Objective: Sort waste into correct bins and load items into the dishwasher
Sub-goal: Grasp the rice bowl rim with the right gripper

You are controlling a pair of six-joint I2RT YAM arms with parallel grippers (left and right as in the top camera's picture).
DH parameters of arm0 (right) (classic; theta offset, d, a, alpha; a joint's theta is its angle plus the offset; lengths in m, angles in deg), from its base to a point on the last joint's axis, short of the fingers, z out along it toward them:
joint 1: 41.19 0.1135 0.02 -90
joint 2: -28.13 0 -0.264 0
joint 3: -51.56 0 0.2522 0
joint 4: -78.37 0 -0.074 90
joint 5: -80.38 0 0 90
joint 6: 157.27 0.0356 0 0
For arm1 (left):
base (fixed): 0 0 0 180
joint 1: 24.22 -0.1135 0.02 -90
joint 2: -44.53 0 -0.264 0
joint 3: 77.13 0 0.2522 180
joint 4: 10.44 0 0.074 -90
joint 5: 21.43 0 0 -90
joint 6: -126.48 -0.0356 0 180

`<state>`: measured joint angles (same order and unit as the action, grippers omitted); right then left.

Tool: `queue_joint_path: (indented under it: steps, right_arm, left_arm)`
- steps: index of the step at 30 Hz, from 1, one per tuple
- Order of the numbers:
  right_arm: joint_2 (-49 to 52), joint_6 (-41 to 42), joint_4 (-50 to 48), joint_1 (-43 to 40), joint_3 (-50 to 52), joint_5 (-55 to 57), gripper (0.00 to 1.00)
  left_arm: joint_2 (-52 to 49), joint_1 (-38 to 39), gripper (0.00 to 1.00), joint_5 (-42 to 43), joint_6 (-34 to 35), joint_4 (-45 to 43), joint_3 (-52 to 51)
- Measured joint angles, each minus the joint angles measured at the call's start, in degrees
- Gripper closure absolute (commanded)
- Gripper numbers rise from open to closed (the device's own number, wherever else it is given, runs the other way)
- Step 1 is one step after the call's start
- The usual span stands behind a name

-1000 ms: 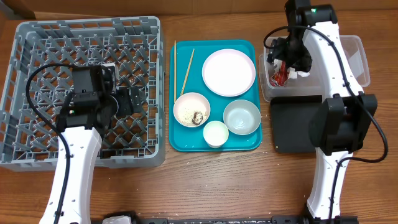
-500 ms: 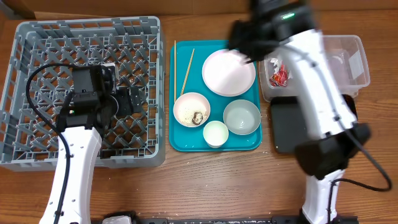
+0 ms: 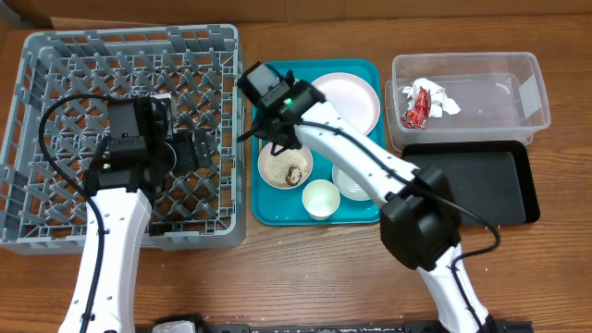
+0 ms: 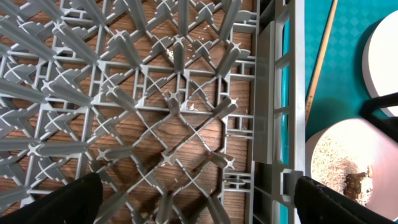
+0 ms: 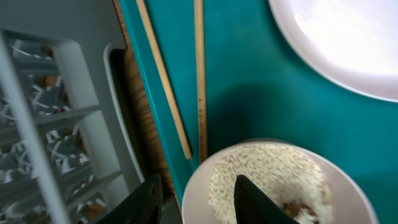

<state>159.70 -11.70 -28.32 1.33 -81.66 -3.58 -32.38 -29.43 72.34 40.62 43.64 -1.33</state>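
Observation:
The pinkish bowl [image 3: 285,165] with rice grains and a brown lump [image 3: 295,174] sits on the teal tray. My right gripper [image 3: 275,141] is open at its left rim. In the right wrist view the gripper [image 5: 196,202] straddles that rim, one finger outside and one over the rice [image 5: 273,177]. The two chopsticks [image 5: 199,74] lie just beyond the bowl. The red-and-white wrapper [image 3: 422,100] lies in the clear tub [image 3: 532,88]. My left gripper [image 3: 190,153] is open and empty over the floor of the grey dish rack [image 3: 55,55].
The plate [image 3: 351,102], the white cup [image 3: 321,198] and the grey-green bowl [image 3: 351,185], partly under my right arm, sit on the teal tray [image 3: 277,215]. The black tray [image 3: 472,185] lies in front of the tub.
My right arm has swung left from the clear tub across the teal tray to the pinkish bowl. The wrapper stays in the tub. The left arm has not moved.

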Motion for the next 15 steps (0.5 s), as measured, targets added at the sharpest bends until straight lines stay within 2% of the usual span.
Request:
queue_joint_path:
  steps: [7, 9, 13, 15]
  right_arm:
    - [3.2, 0.8, -1.9, 2.7, 0.0, 0.3, 0.62]
    - [3.7, 0.9, -1.6, 3.3, 0.0, 0.0, 0.66]
    - [4.8, 1.3, 0.2, 3.8, 0.0, -0.7, 0.81]
    - [5.1, 1.0, 0.8, 3.7, 0.0, -0.9, 0.83]
  left_arm:
    - [0.0, 0.0, 0.0, 0.0, 0.0, 0.0, 0.0]
    - [0.0, 0.0, 0.0, 0.0, 0.0, 0.0, 0.0]
    - [0.0, 0.0, 0.0, 0.0, 0.0, 0.0, 0.0]
    - [0.0, 0.0, 0.0, 0.0, 0.0, 0.0, 0.0]
